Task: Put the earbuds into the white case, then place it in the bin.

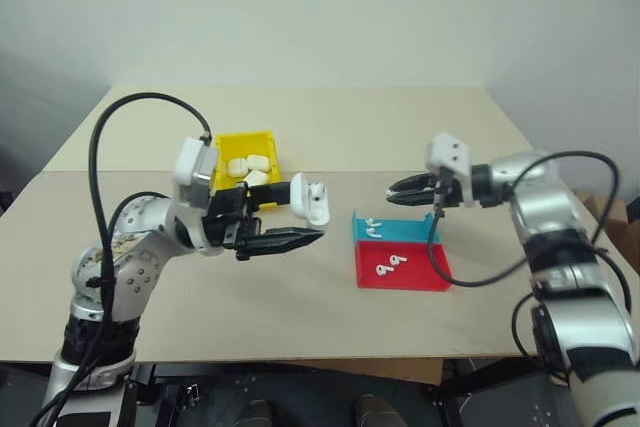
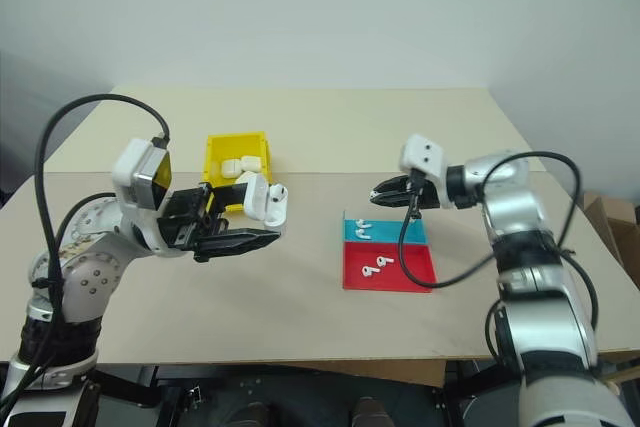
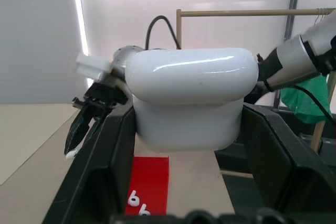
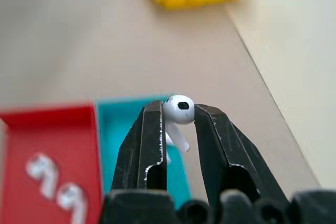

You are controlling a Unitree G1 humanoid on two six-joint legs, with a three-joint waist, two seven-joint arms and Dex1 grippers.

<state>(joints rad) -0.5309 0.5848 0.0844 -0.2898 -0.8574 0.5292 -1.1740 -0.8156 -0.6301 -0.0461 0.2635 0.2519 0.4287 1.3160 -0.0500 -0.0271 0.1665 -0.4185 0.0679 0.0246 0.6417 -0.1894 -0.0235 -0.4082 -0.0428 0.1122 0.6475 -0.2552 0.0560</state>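
The white case (image 1: 316, 203), its lid up, hangs above the table with my left gripper (image 1: 304, 217) shut on it; from the left wrist it looms between the black fingers (image 3: 191, 98). To the right, my right gripper (image 1: 393, 188) hovers above the blue tray (image 1: 408, 233), pointing toward the case. It is shut on one of the earbuds (image 4: 179, 107), head up and stem hanging. More earbuds lie on the blue tray (image 1: 371, 223) and the red tray (image 1: 390, 265). Behind the left gripper sits the yellow bin (image 1: 245, 140).
Several white cases (image 1: 248, 165) lie inside the bin. The red tray (image 1: 420, 269) adjoins the blue one on its near side. Black cables loop over both arms. Bare tabletop lies between the two grippers and along the front edge.
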